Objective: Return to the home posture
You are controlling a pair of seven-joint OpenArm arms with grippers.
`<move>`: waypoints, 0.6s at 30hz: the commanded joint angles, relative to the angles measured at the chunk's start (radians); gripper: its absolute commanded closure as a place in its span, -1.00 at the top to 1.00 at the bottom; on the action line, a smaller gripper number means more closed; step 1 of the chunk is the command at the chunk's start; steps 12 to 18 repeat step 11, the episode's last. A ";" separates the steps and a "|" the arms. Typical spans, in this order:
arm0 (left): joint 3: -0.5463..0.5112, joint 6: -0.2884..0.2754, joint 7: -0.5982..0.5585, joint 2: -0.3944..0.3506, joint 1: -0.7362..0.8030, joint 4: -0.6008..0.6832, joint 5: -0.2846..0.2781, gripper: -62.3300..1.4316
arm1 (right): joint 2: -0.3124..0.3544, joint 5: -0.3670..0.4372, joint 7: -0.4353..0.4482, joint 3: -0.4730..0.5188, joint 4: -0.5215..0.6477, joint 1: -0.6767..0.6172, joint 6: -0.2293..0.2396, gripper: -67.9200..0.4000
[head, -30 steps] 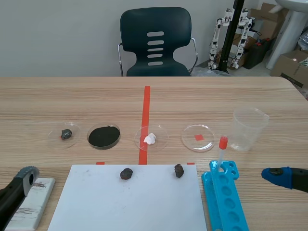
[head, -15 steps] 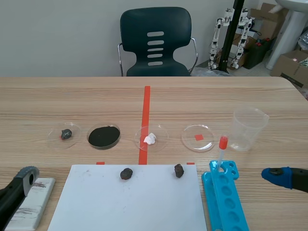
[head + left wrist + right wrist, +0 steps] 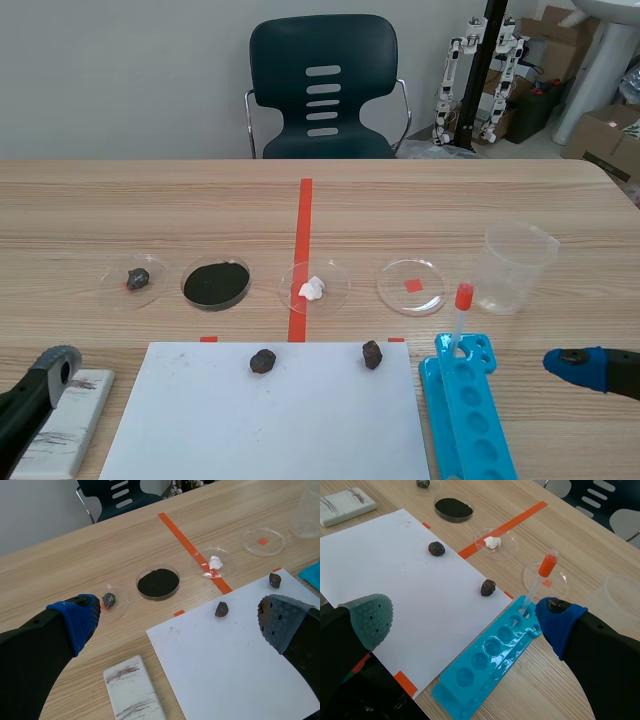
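My left gripper (image 3: pixel 180 625): spread wide, table's (image 3: pixel 150 200) near left corner, by the white block (image 3: pixel 66 425).
My right gripper (image 3: pixel 465 620): spread wide, near right corner, beside blue rack (image 3: pixel 490 655).

The wooden table (image 3: pixel 150 200) bore a white sheet (image 3: pixel 270 425), four shallow dishes (image 3: pixel 395 290), a clear cup (image 3: pixel 516 268), a blue rack (image 3: pixel 468 425) and a white block (image 3: pixel 65 425).

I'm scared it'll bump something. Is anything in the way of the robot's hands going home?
Nothing visible. Left gripper and right gripper are open and empty; the blue tray lies just beside the right one.
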 commanded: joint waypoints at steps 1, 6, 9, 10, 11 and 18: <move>-0.005 0.000 -0.017 0.007 0.000 0.003 -0.003 1.00 | 0.003 0.011 0.014 0.009 0.009 -0.002 -0.003 0.74; -0.005 0.000 -0.017 0.007 0.000 0.003 -0.003 1.00 | 0.003 0.011 0.014 0.009 0.009 -0.002 -0.003 0.74; -0.005 -0.018 -0.017 0.007 0.000 0.003 -0.002 1.00 | 0.003 0.011 0.014 0.009 0.009 -0.002 -0.003 0.74; -0.005 -0.018 -0.017 0.007 0.000 0.003 -0.002 1.00 | 0.003 0.011 0.014 0.009 0.009 -0.002 -0.003 0.74; -0.005 -0.018 -0.017 0.007 0.000 0.003 -0.002 1.00 | 0.003 0.011 0.014 0.009 0.009 -0.002 -0.003 0.74; -0.005 -0.018 -0.017 0.007 0.000 0.003 -0.002 1.00 | 0.003 0.011 0.014 0.009 0.009 -0.002 -0.003 0.74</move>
